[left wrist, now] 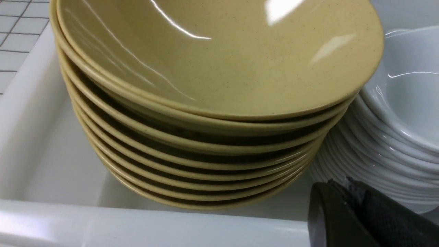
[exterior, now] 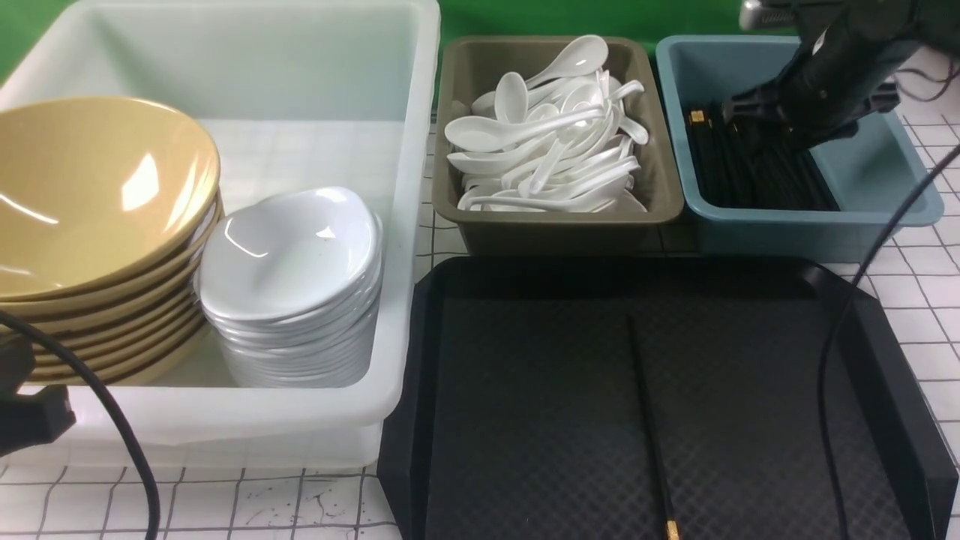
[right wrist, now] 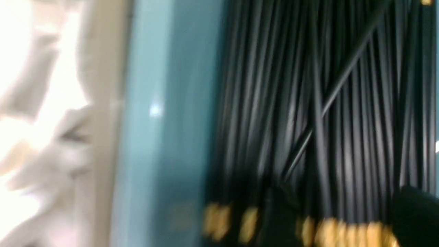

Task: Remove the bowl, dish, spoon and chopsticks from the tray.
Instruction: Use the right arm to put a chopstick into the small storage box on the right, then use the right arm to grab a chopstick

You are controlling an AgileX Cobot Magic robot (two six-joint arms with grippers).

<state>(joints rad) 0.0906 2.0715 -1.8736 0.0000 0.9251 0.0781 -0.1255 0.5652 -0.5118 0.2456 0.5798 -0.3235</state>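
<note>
The black tray [exterior: 885, 390] holds a single black chopstick [exterior: 649, 427], its gold-banded end toward the front edge. No bowl, dish or spoon is on the tray. Yellow bowls [exterior: 90, 187] and white dishes [exterior: 289, 255] are stacked in the white tub [exterior: 409, 225]; both stacks also show in the left wrist view [left wrist: 219, 61] [left wrist: 404, 92]. My right gripper [exterior: 795, 124] hangs open over black chopsticks [right wrist: 343, 113] in the blue bin [exterior: 885, 202]; its view is blurred. My left gripper [left wrist: 346, 187] is shut and empty at the tub's near wall.
An olive bin [exterior: 555, 221] full of white spoons [exterior: 547, 135] stands behind the tray, between the tub and the blue bin. Black cables cross the tray's right side [exterior: 840, 337] and the tub's front left [exterior: 112, 420]. The table is white tile.
</note>
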